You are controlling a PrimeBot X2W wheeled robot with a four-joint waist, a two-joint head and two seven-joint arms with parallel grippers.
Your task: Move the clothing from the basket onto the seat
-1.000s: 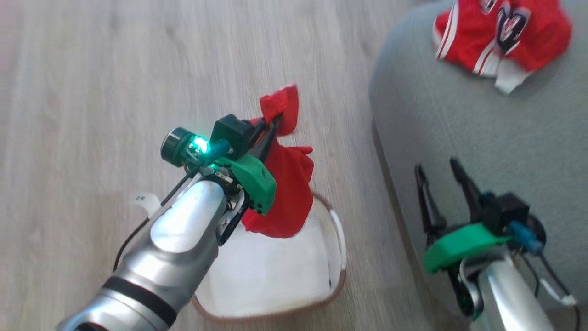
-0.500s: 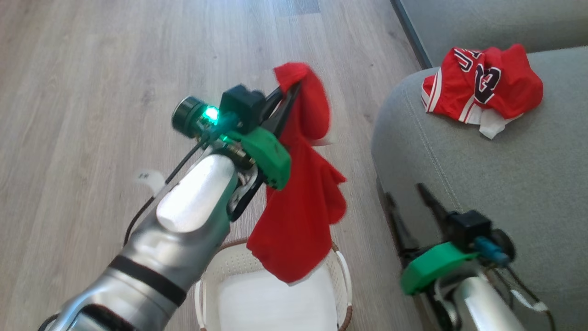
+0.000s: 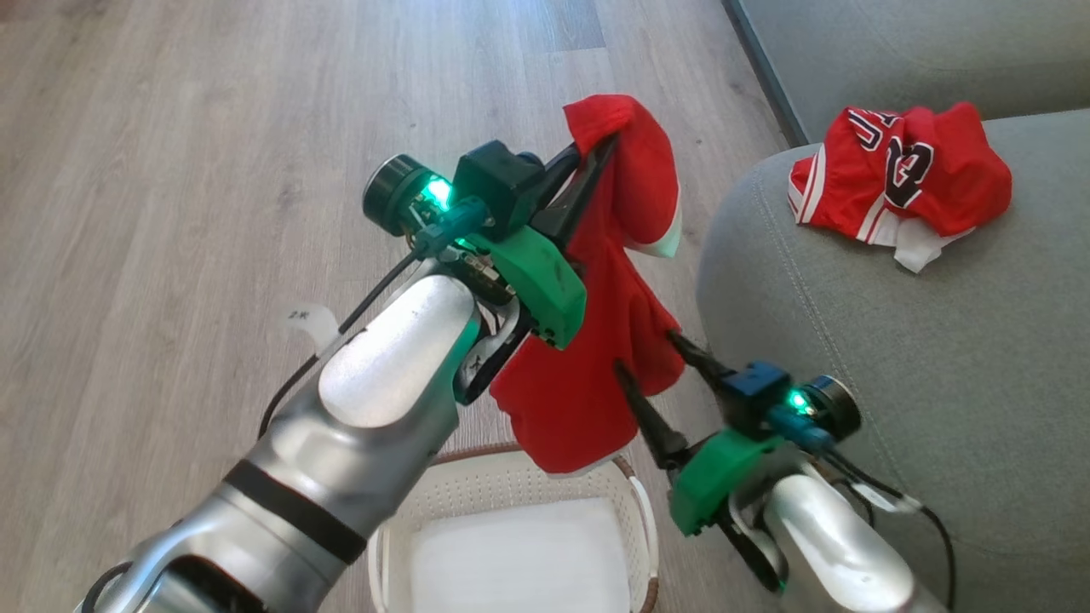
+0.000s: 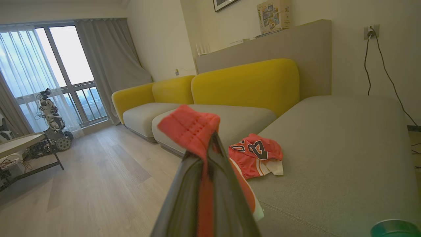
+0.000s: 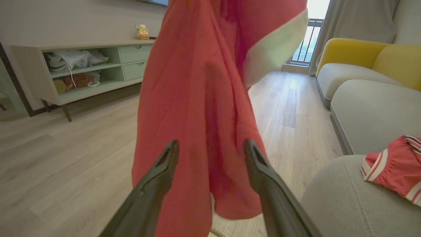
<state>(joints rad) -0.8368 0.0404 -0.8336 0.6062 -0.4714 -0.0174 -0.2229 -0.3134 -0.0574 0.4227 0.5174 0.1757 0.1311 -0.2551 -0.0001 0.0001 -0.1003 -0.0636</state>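
Holding shorts [image 3: 579,400] by waistband in clamped left gripper [image 3: 609,140]; likely light, soft, floppy. Poising right gripper [image 3: 647,352], spread wide, near lower cloth; best pinching a bunched fold there.

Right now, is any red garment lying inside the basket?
No, the basket shows a bare bottom; the red garment hangs from the left gripper.

Wood floor [image 3: 170,170], pale-green shelf unit [image 5: 98,65]
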